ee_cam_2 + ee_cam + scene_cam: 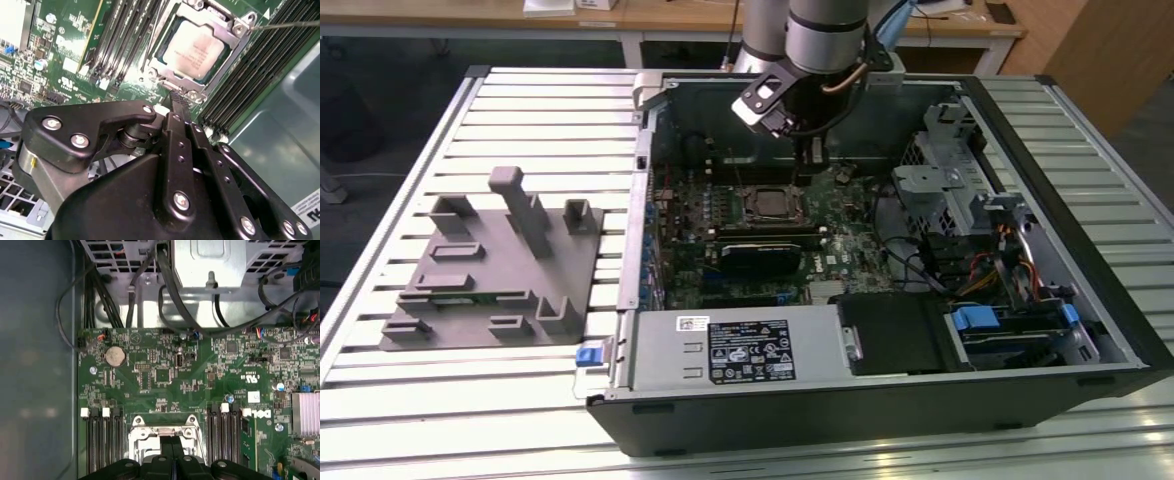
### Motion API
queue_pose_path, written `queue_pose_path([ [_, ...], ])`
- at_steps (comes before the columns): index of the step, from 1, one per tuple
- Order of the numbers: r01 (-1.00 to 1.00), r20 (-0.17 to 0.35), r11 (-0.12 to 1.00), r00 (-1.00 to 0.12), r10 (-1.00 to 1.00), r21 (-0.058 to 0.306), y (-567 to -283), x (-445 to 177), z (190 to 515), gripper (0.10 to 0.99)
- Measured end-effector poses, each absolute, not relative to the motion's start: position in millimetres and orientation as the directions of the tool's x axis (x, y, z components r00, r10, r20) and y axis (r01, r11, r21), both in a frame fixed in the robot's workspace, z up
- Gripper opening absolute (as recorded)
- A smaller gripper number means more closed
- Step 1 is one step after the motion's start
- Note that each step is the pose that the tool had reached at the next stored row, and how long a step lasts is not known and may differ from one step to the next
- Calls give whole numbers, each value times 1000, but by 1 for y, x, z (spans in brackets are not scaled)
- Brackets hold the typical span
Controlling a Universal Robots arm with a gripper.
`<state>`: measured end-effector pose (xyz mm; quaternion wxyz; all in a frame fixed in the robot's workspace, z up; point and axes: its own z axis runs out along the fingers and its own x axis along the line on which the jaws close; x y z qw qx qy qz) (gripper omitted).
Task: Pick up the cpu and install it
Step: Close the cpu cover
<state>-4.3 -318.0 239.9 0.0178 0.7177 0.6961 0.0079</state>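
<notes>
The black gripper [178, 100] holds its jaws pressed together; just beyond their tips, the pale silvery square cpu [197, 49] lies seated within the dark metal-framed socket [172, 75].

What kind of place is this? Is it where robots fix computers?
Probably a robotics lab or workshop: an open computer case lies on a slatted metal table, a robot arm reaches into it, and wooden desks stand behind.

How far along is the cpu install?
Done: the cpu sits inside the socket frame. In hand: nothing; the gripper is shut and empty, close beside that frame. Left: can't tell whether the lever is latched.
</notes>
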Motion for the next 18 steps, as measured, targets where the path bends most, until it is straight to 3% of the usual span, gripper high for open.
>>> queue_pose_path([
  [18,999,-13,-26,26,1000,35,-324,-35,227,106],
])
